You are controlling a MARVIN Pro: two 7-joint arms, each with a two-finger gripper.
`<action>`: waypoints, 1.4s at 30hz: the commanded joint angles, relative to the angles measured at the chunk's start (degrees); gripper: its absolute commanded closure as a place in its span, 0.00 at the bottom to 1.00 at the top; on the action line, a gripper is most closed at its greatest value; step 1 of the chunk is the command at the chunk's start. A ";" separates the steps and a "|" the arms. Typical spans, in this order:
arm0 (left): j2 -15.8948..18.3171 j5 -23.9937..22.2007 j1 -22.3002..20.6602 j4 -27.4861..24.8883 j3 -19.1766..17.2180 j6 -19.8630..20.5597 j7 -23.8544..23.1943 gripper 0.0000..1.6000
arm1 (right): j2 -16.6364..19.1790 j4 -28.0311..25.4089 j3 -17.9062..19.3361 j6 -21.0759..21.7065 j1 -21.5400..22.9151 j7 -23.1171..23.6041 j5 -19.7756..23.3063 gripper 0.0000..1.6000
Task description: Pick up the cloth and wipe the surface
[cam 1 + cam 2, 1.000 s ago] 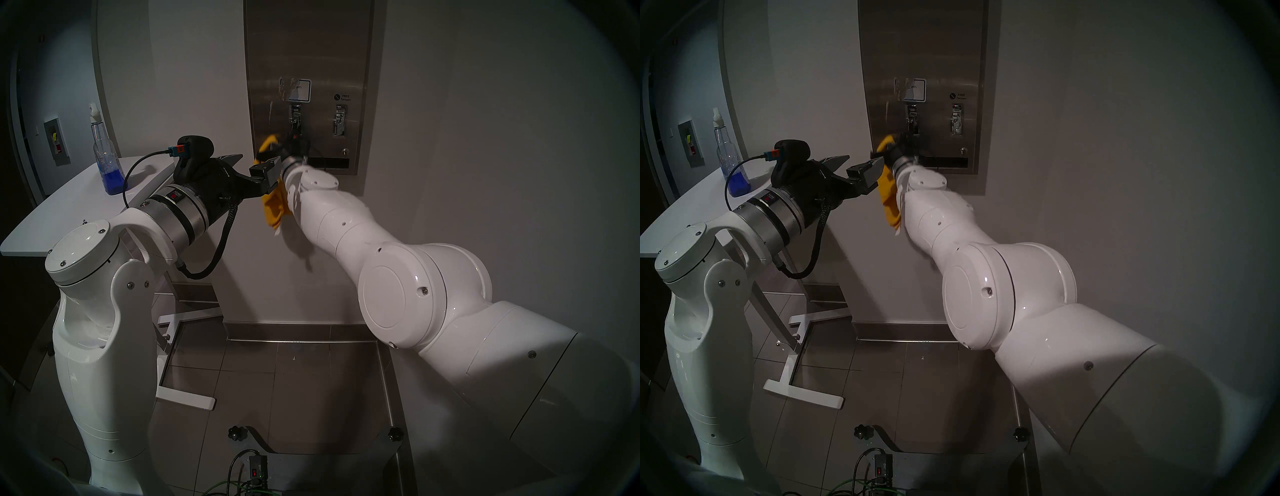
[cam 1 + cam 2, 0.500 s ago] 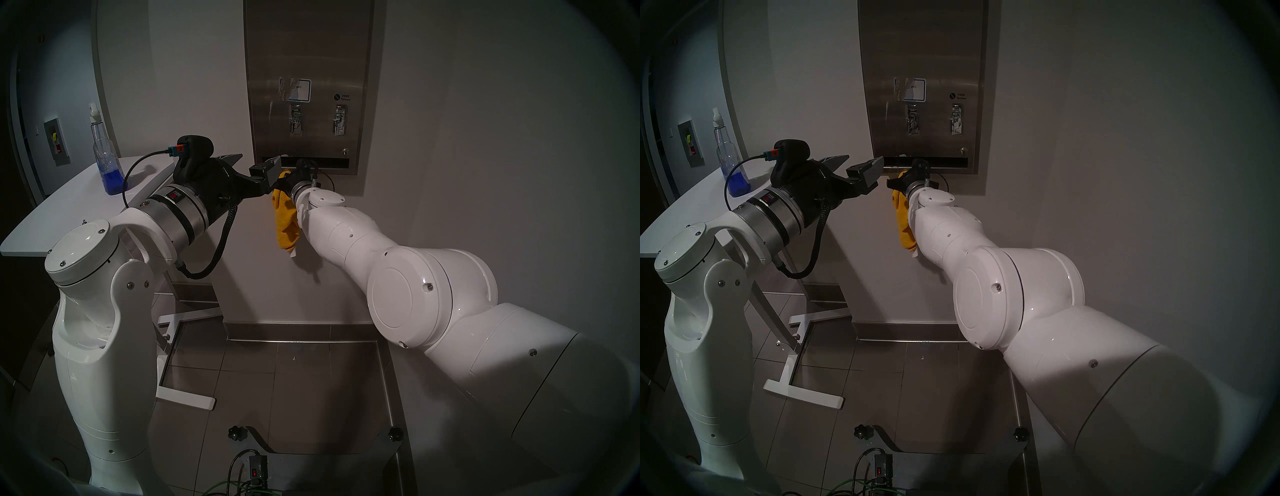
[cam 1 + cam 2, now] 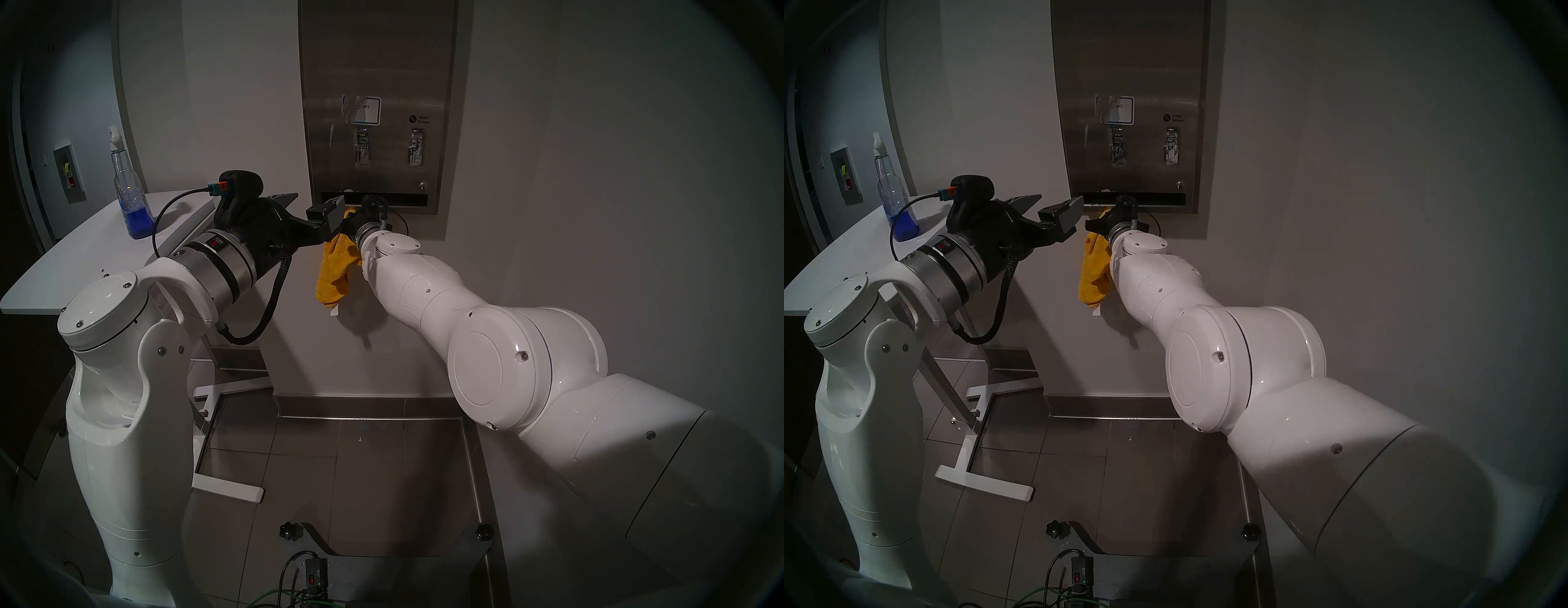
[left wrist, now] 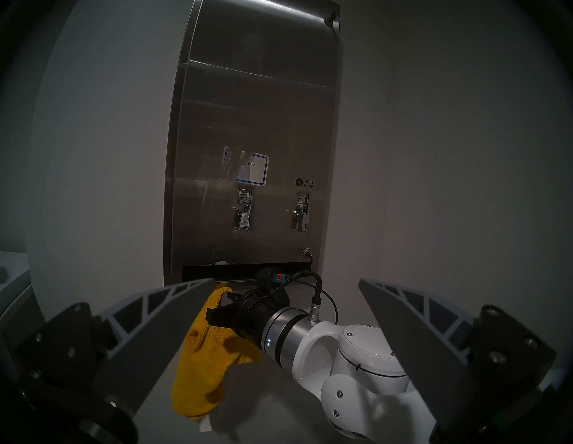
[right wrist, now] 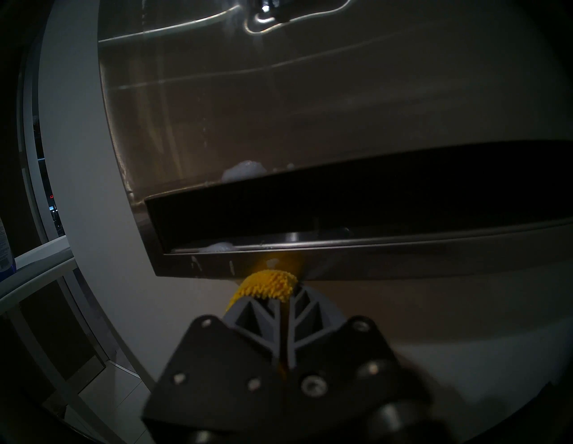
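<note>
- While your right gripper (image 5: 283, 305) clamps the yellow cloth (image 4: 204, 359), its tuft apparently touches the steel panel (image 4: 257, 117) below the dark slot (image 5: 356, 201).
- Your left gripper (image 4: 286, 290) stands wide open, empty.

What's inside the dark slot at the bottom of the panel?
In the slot the right wrist view shows white foam blobs on its steel floor near the left end. The back is black shadow, so anything deeper cannot be seen.
</note>
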 commanded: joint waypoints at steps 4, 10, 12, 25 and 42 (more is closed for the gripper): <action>0.00 0.02 -0.81 -0.93 -0.19 -0.36 -0.08 0.00 | -3.60 -6.45 -1.78 -4.14 5.99 1.42 -0.73 1.00; -0.05 0.04 -0.68 -0.76 -0.18 -0.28 -0.15 0.00 | -3.60 -5.98 -2.77 -5.29 4.94 1.73 -0.99 1.00; -0.07 0.05 -0.66 -0.73 -0.18 -0.27 -0.17 0.00 | -3.60 -6.73 -3.23 -5.46 5.44 1.97 -1.19 1.00; -0.18 0.15 -0.85 -0.98 -0.27 -0.33 -0.35 0.00 | -3.60 -13.10 -6.15 -12.04 8.45 3.11 -2.83 1.00; -0.30 0.32 -1.11 -1.32 -0.38 -0.43 -0.49 0.00 | -0.57 -18.55 -8.39 -10.58 14.46 2.99 -6.15 1.00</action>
